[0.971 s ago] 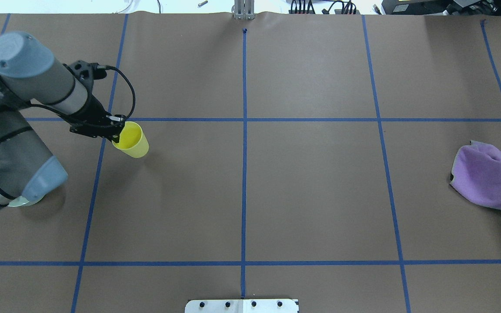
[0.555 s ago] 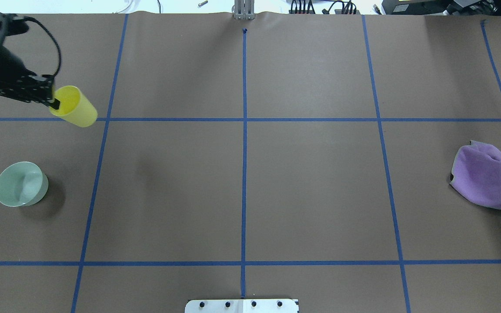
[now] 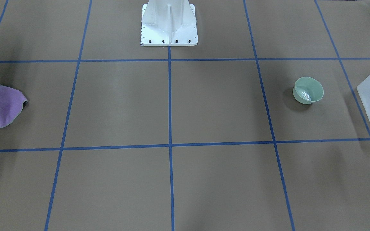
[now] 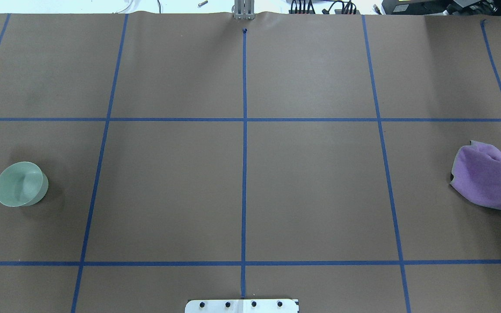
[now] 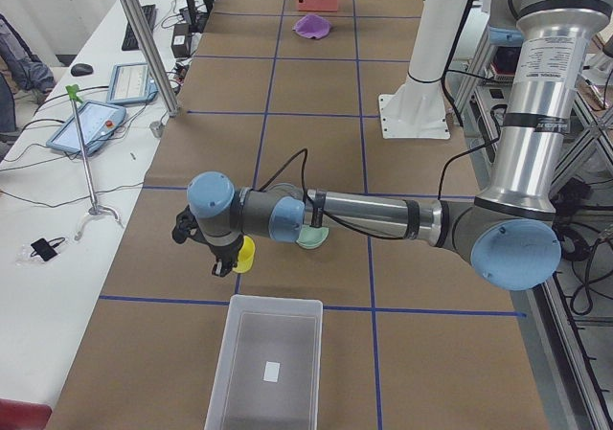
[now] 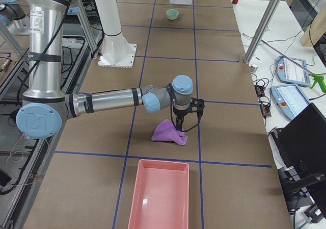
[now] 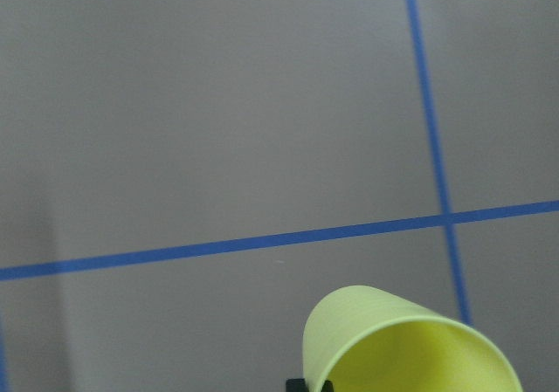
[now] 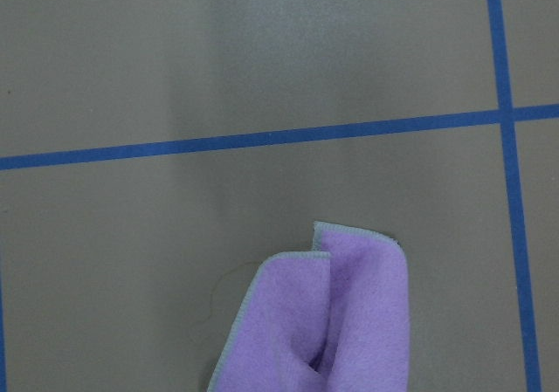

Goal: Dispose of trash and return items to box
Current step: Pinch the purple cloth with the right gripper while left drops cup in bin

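Brown-papered table (image 4: 311,191) holds bowl (image 4: 20,190) left, purple cloth (image 4: 485,176) right. Left claw (image 5: 230,265) grips tumbler (image 5: 246,255) aloft near box (image 5: 263,363). Right claw (image 6: 179,128) hangs over cloth, wide open.

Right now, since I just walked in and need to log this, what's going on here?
The left arm holds a yellow cup by its rim in its jaws, close by the white box, which holds neither cup nor bowl. The green bowl sits on the table. The right arm hovers over the purple cloth; its jaws are open.
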